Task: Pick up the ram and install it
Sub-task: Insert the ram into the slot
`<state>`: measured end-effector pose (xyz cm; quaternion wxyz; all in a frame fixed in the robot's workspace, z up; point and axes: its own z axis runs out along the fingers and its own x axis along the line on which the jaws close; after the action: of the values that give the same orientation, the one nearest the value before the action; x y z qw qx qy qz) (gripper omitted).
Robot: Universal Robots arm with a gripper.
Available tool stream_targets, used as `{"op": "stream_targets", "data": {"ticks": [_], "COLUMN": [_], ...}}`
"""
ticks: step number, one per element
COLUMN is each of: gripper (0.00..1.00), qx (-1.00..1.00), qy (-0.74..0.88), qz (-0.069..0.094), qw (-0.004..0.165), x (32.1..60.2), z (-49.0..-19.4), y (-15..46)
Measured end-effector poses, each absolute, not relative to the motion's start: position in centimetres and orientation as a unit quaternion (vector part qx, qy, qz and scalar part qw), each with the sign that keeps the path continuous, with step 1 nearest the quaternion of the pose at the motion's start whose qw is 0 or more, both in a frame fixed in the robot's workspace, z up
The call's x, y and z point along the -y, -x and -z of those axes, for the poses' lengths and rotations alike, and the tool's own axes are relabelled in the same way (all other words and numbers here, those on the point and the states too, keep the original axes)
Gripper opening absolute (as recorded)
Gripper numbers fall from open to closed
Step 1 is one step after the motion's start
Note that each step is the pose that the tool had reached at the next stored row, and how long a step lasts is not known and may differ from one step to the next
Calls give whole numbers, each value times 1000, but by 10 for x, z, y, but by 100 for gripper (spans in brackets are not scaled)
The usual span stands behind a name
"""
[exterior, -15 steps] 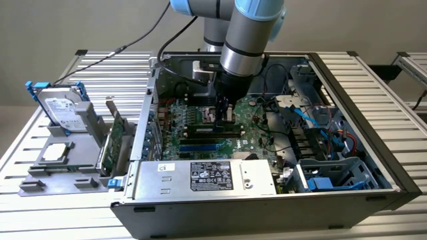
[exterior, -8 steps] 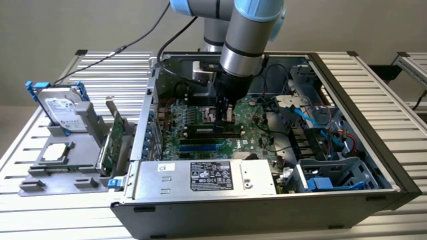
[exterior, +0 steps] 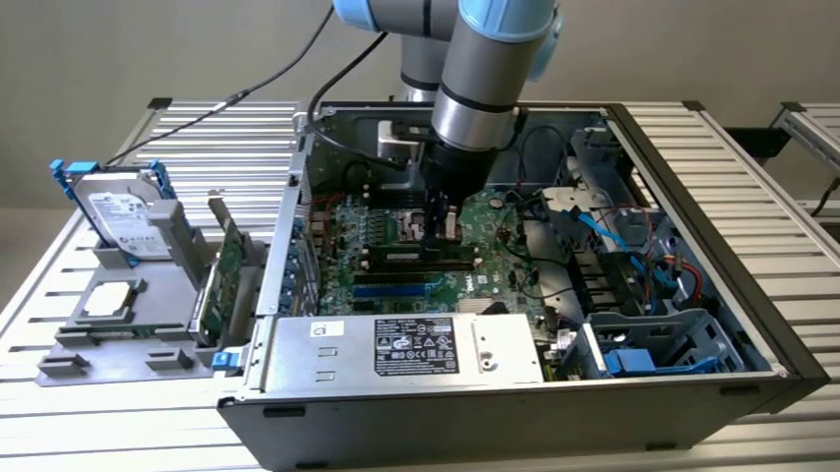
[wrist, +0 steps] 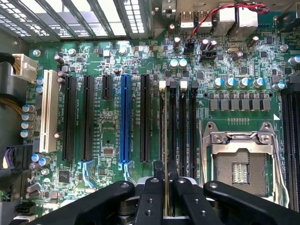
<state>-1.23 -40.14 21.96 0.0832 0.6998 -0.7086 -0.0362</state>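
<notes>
1. The computer case (exterior: pixel 525 433) lies open on the table (exterior: pixel 749 147).
2. At the exterior view's left, beside the case, a fixture (exterior: pixel 79 344) holds the hard drive (exterior: pixel 125 216) and expansion card (exterior: pixel 226 270) upright.
3. The gripper (wrist: pixel 166 187), inside the case, pinches the ram (wrist: pixel 166 140) edge-on above the motherboard (wrist: pixel 105 131).
4. The ram seems aligned with the memory slot (wrist: pixel 161 112) farthest from the CPU socket (wrist: pixel 239 164).

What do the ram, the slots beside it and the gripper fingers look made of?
The ram: seen edge-on, a thin greenish-tan board, probably fibreglass laminate. The memory slots: matte black moulded plastic, with white latch tabs at one end. The fingers of the gripper: black, faintly glossy, with bolt holes. They could be plastic or coated metal; the look leaves it open.
</notes>
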Motion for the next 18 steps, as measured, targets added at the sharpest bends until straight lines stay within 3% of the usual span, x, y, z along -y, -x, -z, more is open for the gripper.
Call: {"op": "stream_targets", "data": {"ticks": [18], "gripper": [14], "qx": [709], "qy": [-699], "qz": [31], "qw": [88], "x": [400], "z": [-218], "y": [15]}}
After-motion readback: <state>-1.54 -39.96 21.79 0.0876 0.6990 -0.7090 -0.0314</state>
